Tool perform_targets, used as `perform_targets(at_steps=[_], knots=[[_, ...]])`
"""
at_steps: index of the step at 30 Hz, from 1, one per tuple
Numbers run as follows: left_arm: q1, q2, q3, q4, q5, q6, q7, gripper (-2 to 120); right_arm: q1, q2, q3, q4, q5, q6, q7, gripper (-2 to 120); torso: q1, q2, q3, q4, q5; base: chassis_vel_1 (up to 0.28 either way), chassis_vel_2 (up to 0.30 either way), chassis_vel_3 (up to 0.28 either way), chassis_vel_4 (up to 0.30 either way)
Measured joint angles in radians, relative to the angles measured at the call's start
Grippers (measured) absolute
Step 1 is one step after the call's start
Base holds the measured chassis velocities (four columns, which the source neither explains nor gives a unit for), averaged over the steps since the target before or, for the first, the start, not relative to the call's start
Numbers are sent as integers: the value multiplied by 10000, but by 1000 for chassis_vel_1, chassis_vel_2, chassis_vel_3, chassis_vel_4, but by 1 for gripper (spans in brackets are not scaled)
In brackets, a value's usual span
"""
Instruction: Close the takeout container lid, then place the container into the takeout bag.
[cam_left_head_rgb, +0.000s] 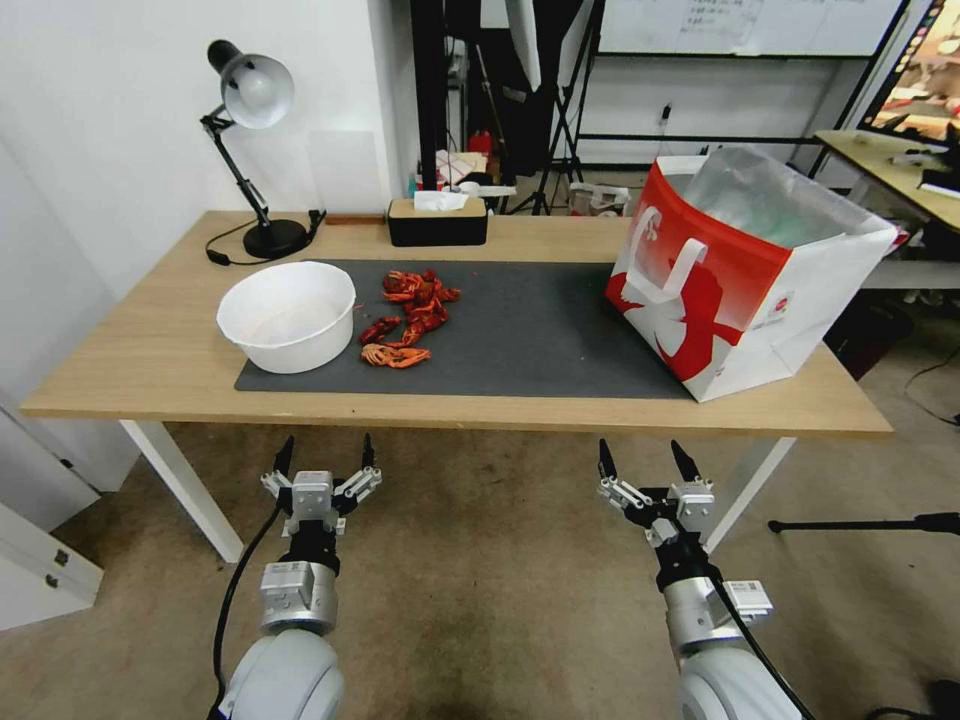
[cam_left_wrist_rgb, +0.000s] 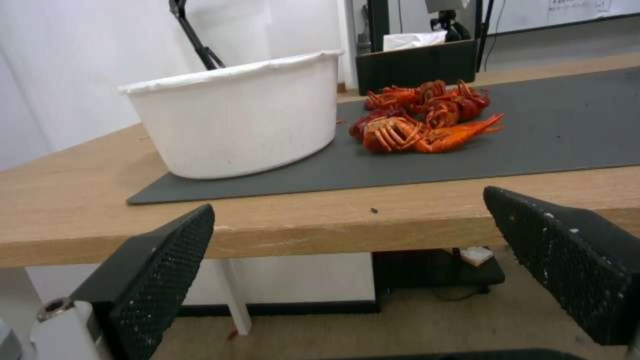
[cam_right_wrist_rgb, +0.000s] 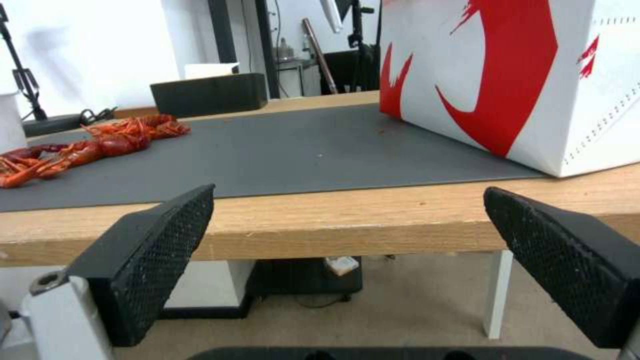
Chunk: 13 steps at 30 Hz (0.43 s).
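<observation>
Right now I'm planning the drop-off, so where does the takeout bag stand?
In the head view the takeout bag stands open on the table's right end, overlapping the dark mat's right edge.

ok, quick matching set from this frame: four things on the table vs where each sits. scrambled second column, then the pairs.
Things:
1. white bowl
2. takeout bag
3. tissue box
4. crayfish pile

Places:
A. back edge of the table, off the mat
B. right end of the mat
C. left end of the mat
D. on the mat, just right of the bowl

Pairs: 1-C, 2-B, 3-A, 4-D
</observation>
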Motion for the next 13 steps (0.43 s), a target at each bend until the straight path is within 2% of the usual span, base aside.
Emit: perform_targets(at_steps=[13], knots=[[-8, 5, 7, 0, -9, 10, 9, 100, 0, 0, 1, 2, -3, -6, 3, 100, 0, 0, 0, 0, 0, 0, 0, 0, 0]])
